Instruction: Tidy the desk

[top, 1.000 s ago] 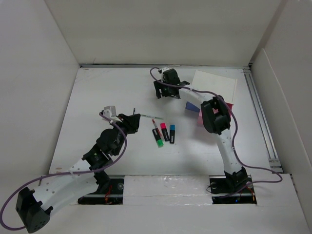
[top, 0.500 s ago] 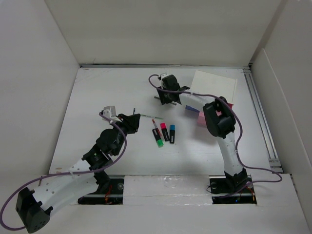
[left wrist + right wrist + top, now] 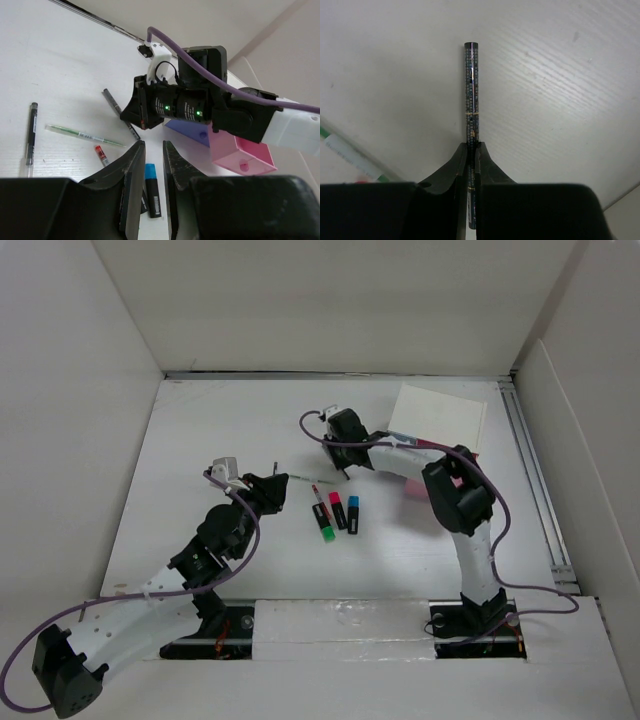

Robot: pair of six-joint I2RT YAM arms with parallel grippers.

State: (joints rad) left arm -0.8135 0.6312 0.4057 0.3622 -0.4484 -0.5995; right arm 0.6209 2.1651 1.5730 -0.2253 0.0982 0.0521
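My right gripper (image 3: 472, 147) is shut on a dark patterned pen (image 3: 471, 90) that lies on the white desk (image 3: 200, 440). From above, that gripper (image 3: 343, 432) sits left of the white drawer box (image 3: 440, 412). The left gripper (image 3: 152, 150) hovers with its jaws a little apart and nothing between them. Beyond its tips a blue highlighter (image 3: 151, 187) rests on the desk. The left wrist view also catches the right gripper (image 3: 137, 112) over the dark pen (image 3: 111, 99). Green (image 3: 326, 529), pink (image 3: 338, 511) and blue (image 3: 353, 515) highlighters lie side by side mid-desk.
A clear green pen (image 3: 82, 135), a black pen (image 3: 31, 132) and a red-capped pen (image 3: 101, 155) lie near the left gripper (image 3: 275, 490). A pink drawer (image 3: 240, 155) and a purple drawer (image 3: 192, 132) stand pulled out of the box. White panels wall in the desk.
The right gripper has moved a little toward the near edge and shut on the dark pen. The left arm has not moved.
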